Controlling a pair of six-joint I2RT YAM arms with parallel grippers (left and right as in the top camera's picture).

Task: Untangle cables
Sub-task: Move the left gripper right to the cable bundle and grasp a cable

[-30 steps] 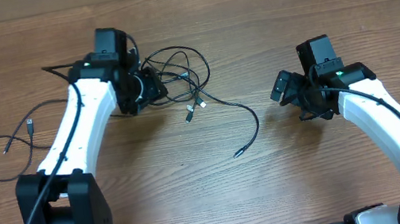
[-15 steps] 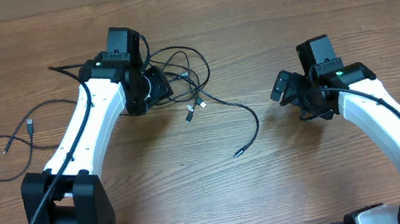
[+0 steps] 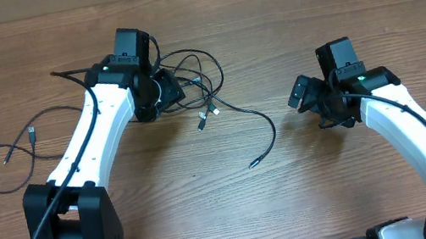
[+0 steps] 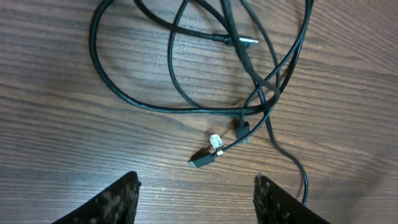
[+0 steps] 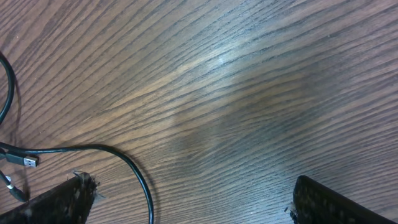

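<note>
Cables [image 3: 203, 80]: tangled loops on table [image 3: 211, 214], upper centre, just ahead of left gripper [image 4: 198, 190]; jaws part-open, empty. Right gripper [image 5: 193, 199] wide open, empty, well apart. Likely light, limp, slippery; pinch 1 strand near plug ends [image 4: 214, 149], clear of crossings.

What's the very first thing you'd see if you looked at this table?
A messy knot of thin black cables sits at the far middle of the wooden table, with the left gripper open right beside it. The right gripper hangs open off to the right, apart from the knot.
</note>
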